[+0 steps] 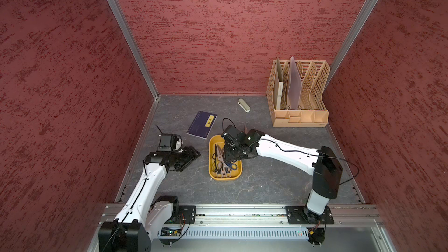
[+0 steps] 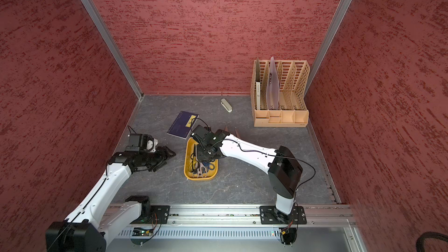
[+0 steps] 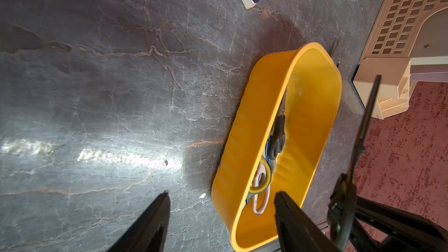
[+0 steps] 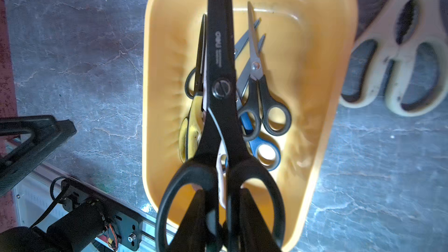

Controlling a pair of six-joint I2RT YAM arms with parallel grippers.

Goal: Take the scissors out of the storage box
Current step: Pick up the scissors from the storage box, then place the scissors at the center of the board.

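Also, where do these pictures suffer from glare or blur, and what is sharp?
Left wrist view: a white glare streak on the grey marbled tabletop; the black left fingers are dark and soft. Right wrist view: the large black-handled scissors are sharp at the pivot, the cream-handled kitchen shears are blurred. Both top views: even light, no glare on the mustard-yellow plastic tray.

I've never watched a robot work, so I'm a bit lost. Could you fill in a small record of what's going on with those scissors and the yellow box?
Right fingers: shut on large black scissors, held up over the storage box
Left fingers: open, empty, beside the box
In the box: several pairs, including black-handled pair, blue-handled pair, yellow-handled pair
Outside the box: cream-handled shears, lying on the table
Not involved: stapler, notebook, file organizer
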